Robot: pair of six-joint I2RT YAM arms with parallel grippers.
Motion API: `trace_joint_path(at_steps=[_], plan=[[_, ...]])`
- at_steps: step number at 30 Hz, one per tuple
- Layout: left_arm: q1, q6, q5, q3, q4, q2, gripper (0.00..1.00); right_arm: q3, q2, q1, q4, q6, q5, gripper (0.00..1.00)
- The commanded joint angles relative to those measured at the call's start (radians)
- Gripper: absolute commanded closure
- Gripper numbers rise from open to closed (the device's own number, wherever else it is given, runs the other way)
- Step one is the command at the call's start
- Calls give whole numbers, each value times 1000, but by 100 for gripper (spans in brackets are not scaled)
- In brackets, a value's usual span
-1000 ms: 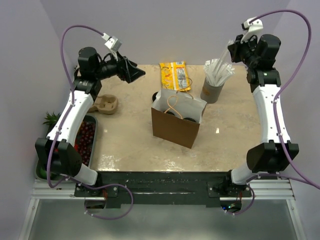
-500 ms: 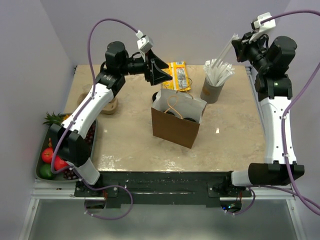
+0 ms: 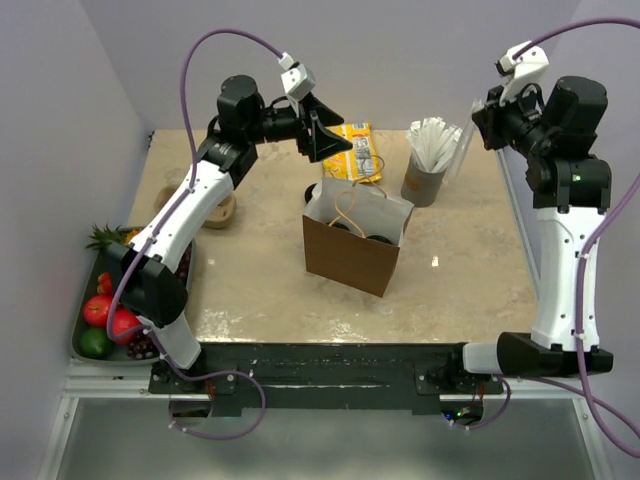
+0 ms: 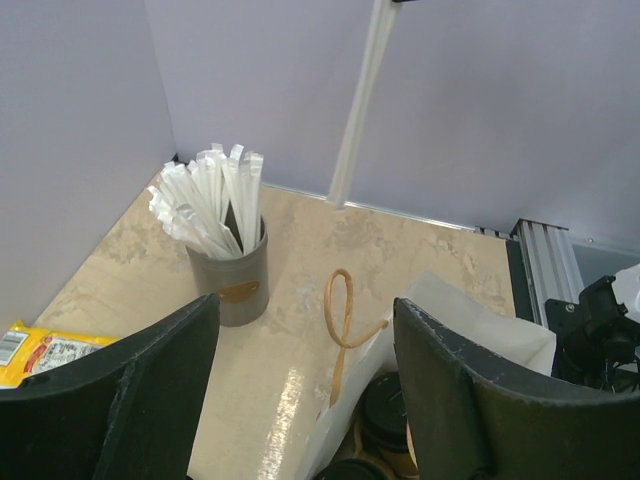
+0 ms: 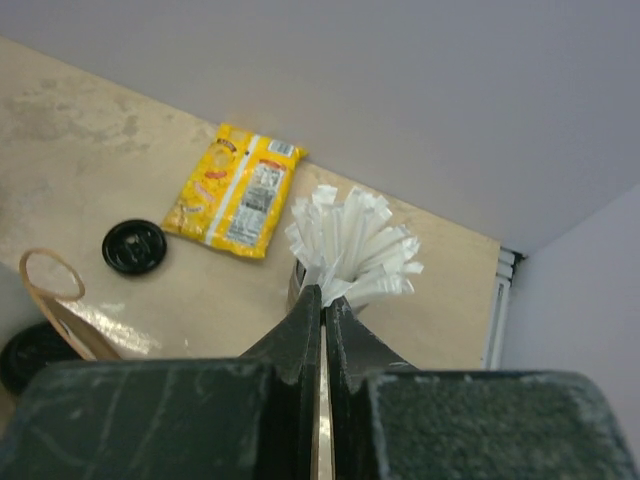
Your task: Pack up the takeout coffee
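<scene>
Beige tabletop [image 3: 260,270], lilac walls [image 3: 380,50]. Both lidded cups [image 3: 378,237] sit inside the bag [image 3: 345,258]. Right pincer [image 5: 322,297] clamps a straw [image 4: 358,110]; left pincer [image 4: 303,310] hovers, jaws apart. Ideally, lower the straw upright, clear of the bag's handle [image 4: 340,310].

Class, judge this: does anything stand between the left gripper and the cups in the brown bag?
Nothing solid does. The left gripper hangs open above and behind the bag, whose mouth is open over the cup lids; only a thin handle loops nearby.
</scene>
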Motion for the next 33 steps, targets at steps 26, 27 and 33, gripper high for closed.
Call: trace_joint_path(at_steps=[26,27,33], plan=[[14,86,-63,-265,-78,-246,24,-601,271,-2,-347,-489,275,45],[16,86,-63,-271,-81,-249,24,-653,264,-3,-297,-492,290,46],[24,96,-69,-290,-106,-265,24,-758,265,-8,-209,-500,269,57]])
